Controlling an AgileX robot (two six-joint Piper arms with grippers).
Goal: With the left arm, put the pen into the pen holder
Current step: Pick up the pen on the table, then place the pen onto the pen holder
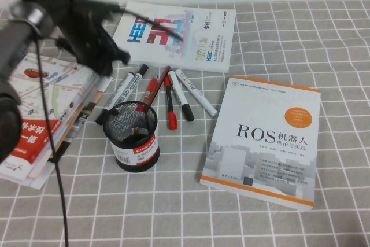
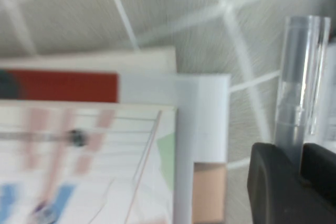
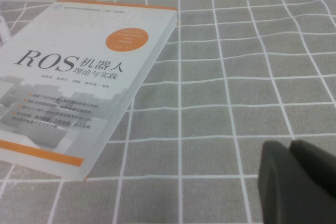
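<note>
The left tool (image 1: 113,62) hangs raised over the far left of the bench (image 1: 324,44), above the edge of the stacked booklets (image 1: 40,114) and behind the pen holder (image 1: 132,137). In the left wrist view its fingers (image 2: 273,182) are closed on the pen (image 2: 302,82), which stands out from the grip as a pale barrel; the pen is therefore off the bench and carried by the left tool. In the high view the pen cannot be made out against the blurred arm.

The pen holder stands upright just in front of a fan of markers (image 1: 191,93) and red pens (image 1: 169,105), mouth open upward, so a drop from above appears feasible. The likely step in hand is carrying the pen away from that mouth.

The right tool (image 3: 299,177) sits low over bare cloth, beside the ROS book (image 1: 266,137); it holds nothing, its fingers fully closed.
</note>
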